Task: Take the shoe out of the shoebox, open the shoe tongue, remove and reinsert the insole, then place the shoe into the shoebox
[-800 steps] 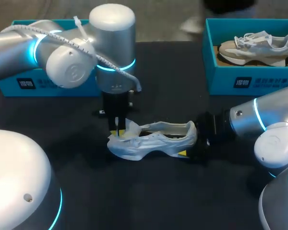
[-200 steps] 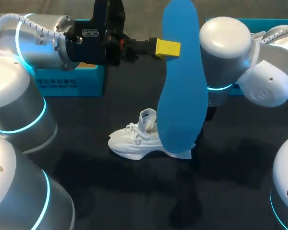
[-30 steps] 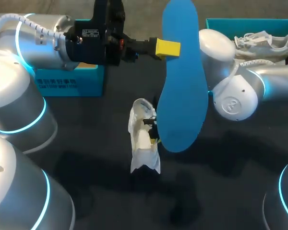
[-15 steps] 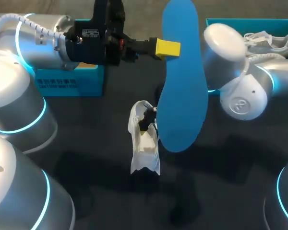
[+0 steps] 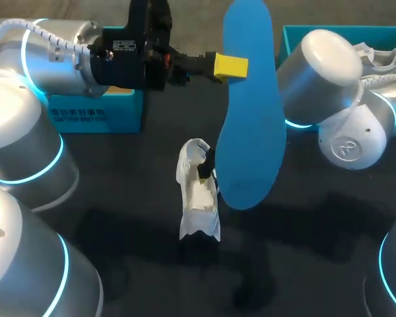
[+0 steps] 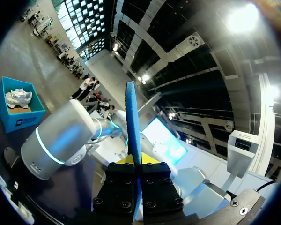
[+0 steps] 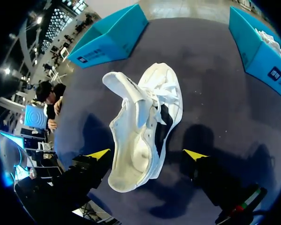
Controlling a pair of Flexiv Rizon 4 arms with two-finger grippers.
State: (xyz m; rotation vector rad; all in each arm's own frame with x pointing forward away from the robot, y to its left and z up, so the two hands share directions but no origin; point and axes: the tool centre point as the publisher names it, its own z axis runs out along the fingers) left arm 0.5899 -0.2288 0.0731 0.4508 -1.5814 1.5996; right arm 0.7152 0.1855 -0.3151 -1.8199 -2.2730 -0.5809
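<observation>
A white shoe [image 5: 198, 198] lies on the dark table [image 5: 119, 264], its tongue [image 7: 126, 89] pulled up. In the right wrist view the shoe [image 7: 145, 122] is between the wide-open fingers of my right gripper [image 7: 146, 154], and neither yellow tip touches it. In the head view that gripper is mostly hidden behind the blue insole [image 5: 251, 112]. The insole is held roughly flat high over the table, with my left gripper [image 5: 228, 66] shut on its left long side. The left wrist view shows the insole [image 6: 132, 117] edge-on between the closed fingers of the left gripper [image 6: 138, 166].
A teal shoebox [image 5: 287, 46] at the back right holds a second shoe [image 5: 383, 56], partly behind my right arm [image 5: 330, 86]. Another teal box [image 5: 99, 112] stands at the back left under my left arm [image 5: 59, 59].
My right gripper has opened and let go of the shoe. The right arm has drawn back to the right. The shoe stays on the table; the left arm has moved up and now holds the insole high over the table.
</observation>
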